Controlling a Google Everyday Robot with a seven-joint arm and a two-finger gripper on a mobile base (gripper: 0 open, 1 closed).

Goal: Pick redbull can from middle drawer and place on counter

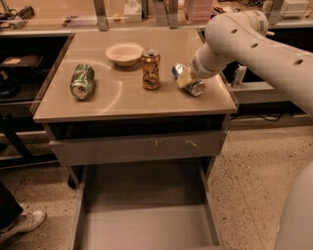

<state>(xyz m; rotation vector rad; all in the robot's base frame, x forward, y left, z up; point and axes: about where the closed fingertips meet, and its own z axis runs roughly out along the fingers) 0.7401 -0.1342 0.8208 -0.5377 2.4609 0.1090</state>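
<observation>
Beige counter point(122, 100), jaws opening around redbull can point(196, 88) near right edge

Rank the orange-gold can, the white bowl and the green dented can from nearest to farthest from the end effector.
The end effector is at the redbull can, on the right side of the counter in the camera view.
1. Orange-gold can, upright, mid-counter.
2. White bowl, behind it toward the back.
3. Green dented can, lying at the left.

Speckled terrazzo floor point(254, 166), dark shelving point(19, 73) at left, a pale worktop point(73, 10) behind under warm light.
</observation>
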